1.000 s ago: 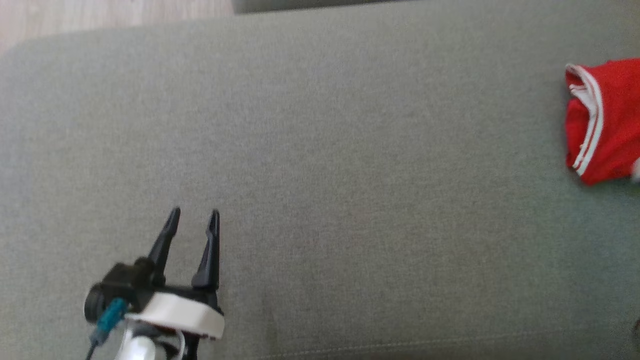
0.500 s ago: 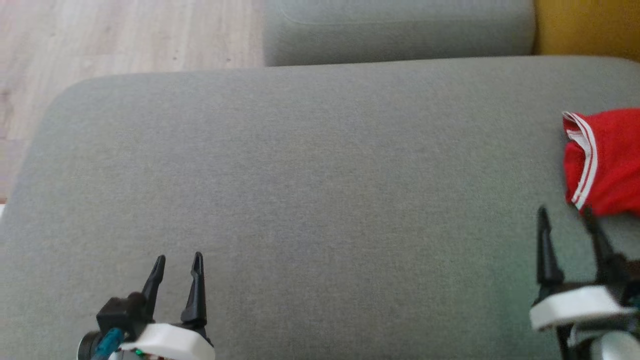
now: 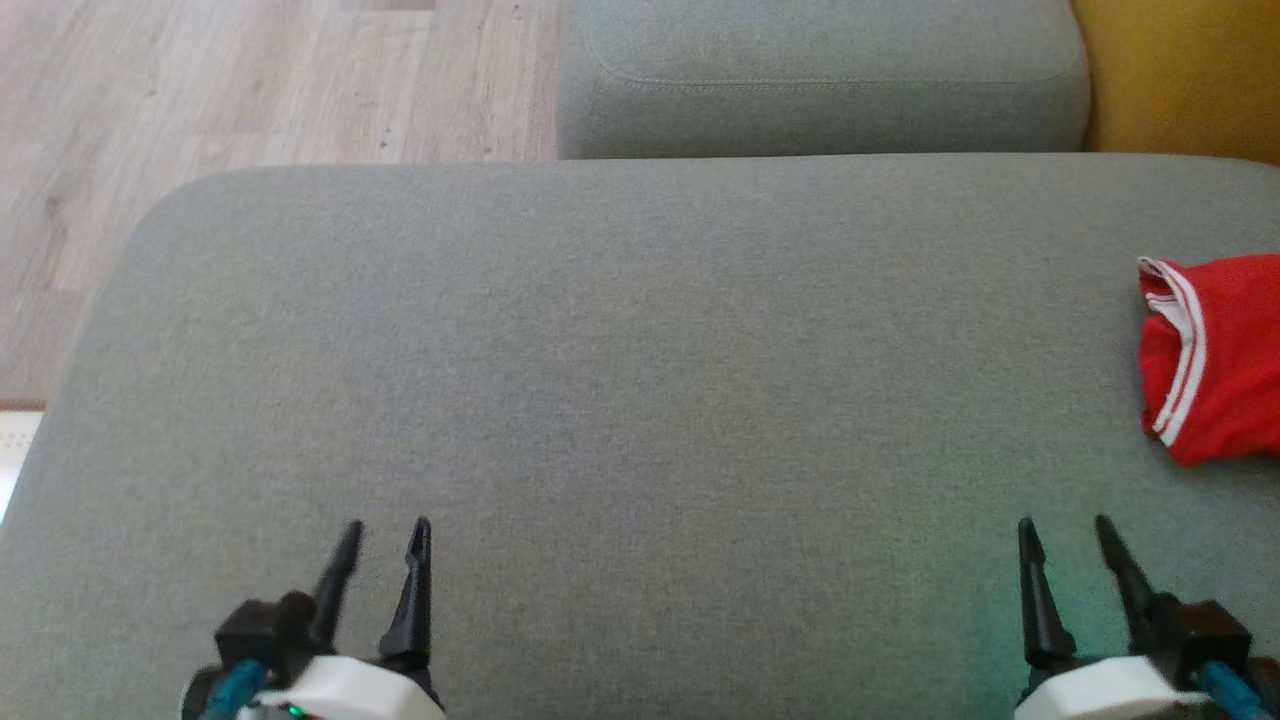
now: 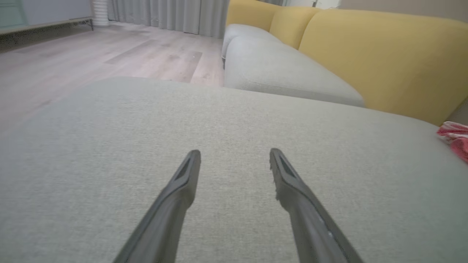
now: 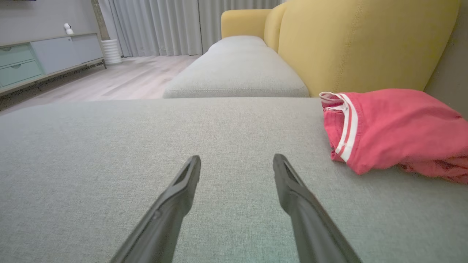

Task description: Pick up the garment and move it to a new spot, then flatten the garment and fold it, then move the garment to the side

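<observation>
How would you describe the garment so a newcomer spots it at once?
Start at the big grey sofa cushion in front of the robot. Follow it to its right end, near the yellow backrest. The garment lies bunched there: the one red thing on the plain grey fabric, with white stripes along its edge.

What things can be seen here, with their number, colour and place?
Large grey fabric seat cushion: one, grey, nearest the robot.
Red fabric garment with white stripes: one, red, right side of that cushion.
Smaller grey seat cushion: one, grey, beyond it.
Yellow upholstered sofa back: one, yellow, far right.
Pale wooden floor: one, beige, far left.
Grey pleated curtains: one set, grey, background.
Left gripper: one, black, jaws open, lower left.
Right gripper: one, black, jaws open, lower right.
</observation>
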